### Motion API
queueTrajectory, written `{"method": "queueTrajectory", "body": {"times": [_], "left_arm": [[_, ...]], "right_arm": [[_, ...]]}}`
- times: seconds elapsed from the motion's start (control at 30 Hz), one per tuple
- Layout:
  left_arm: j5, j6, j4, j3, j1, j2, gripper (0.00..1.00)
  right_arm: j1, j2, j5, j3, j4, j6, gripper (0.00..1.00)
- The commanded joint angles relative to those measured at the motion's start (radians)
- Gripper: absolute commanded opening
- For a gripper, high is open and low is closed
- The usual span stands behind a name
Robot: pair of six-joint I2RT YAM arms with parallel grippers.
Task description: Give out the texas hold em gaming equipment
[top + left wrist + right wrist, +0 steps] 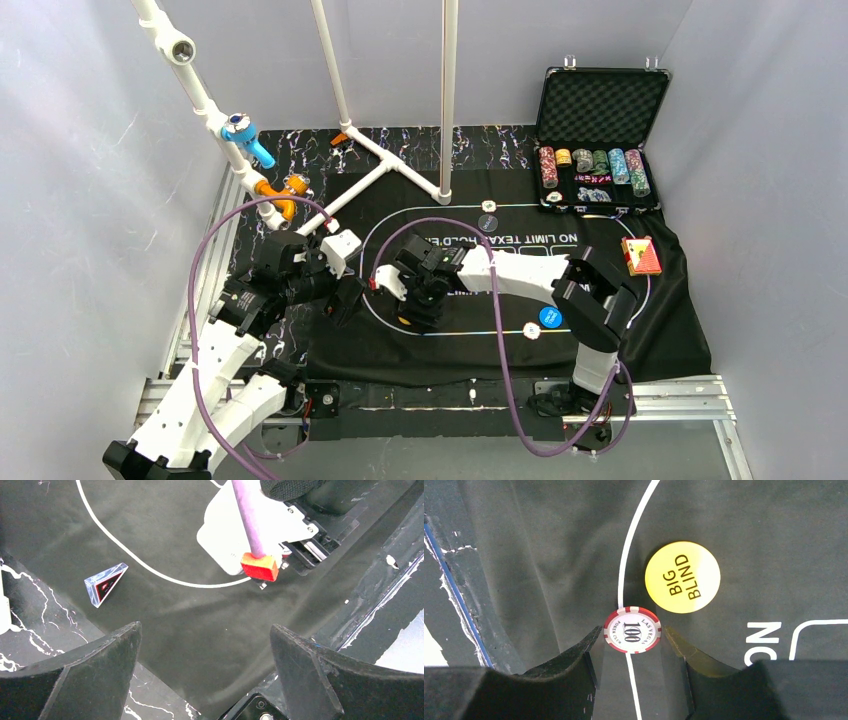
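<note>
While the left arm (230,350) waits just outside the oval's (372,240) left end, the left jaws are spread wide with nothing between them, only mat (200,645) below. Also just outside that curve is a small red triangle (106,583); what it is, I can't tell.

Over to the right arm (520,272), reaching across to the same left end. The right jaws are pinching a chip (632,629) by its edges, right over the oval's line. Whether it has touched down or hangs just clear is too close to call. Just inside the line, right beside the chip, lies the yellow disc (682,577), so that one looks delivered.

Moving rightward, a white disc (488,205) sits on the oval's far edge. A blue disc (550,317) lies just inside the near edge, and a second chip (532,331) rests on that near line.

At the oval's right end the deck (641,256) is one neat stack, and I see no cards dealt out anywhere. Beyond the far right of the oval, the case (600,95) stands open on the bench with several of its rows of chips (592,165) looking short.

My read is that the discs are done, the chips have barely begun, and the cards are untouched, so most of the job is ahead.
</note>
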Motion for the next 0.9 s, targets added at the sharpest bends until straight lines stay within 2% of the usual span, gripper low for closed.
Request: {"method": "queueTrajectory", "body": {"times": [0.0, 0.1, 0.2, 0.3, 0.43, 0.63, 0.73, 0.87], "left_arm": [[0.031, 0.006, 0.001, 0.017, 0.004, -0.004, 0.99], [0.033, 0.008, 0.0, 0.014, 0.004, -0.006, 0.99], [0.042, 0.012, -0.003, 0.009, 0.004, -0.006, 0.99], [0.059, 0.026, -0.014, 0.007, 0.004, -0.005, 0.99], [0.164, 0.063, -0.062, 0.017, 0.004, 0.002, 0.99], [0.19, 0.099, -0.112, 0.036, 0.004, 0.045, 0.99], [0.214, 0.1, -0.114, 0.038, 0.004, 0.046, 0.99], [0.183, 0.098, -0.118, 0.056, 0.002, 0.072, 0.99]], "right_arm": [[0.009, 0.024, -0.001, 0.004, 0.019, 0.011, 0.45], [0.01, 0.029, -0.008, 0.002, 0.016, 0.01, 0.5], [0.01, 0.027, -0.017, 0.014, 0.0, 0.006, 0.63], [0.01, 0.008, -0.015, 0.042, -0.027, -0.003, 0.68], [-0.012, -0.053, 0.005, 0.04, -0.053, -0.025, 0.75], [-0.167, -0.207, 0.012, -0.003, -0.084, -0.058, 0.83], [-0.265, -0.309, 0.031, -0.01, -0.096, -0.058, 0.97], [-0.354, -0.451, 0.14, -0.032, -0.088, -0.007, 0.98]]}}
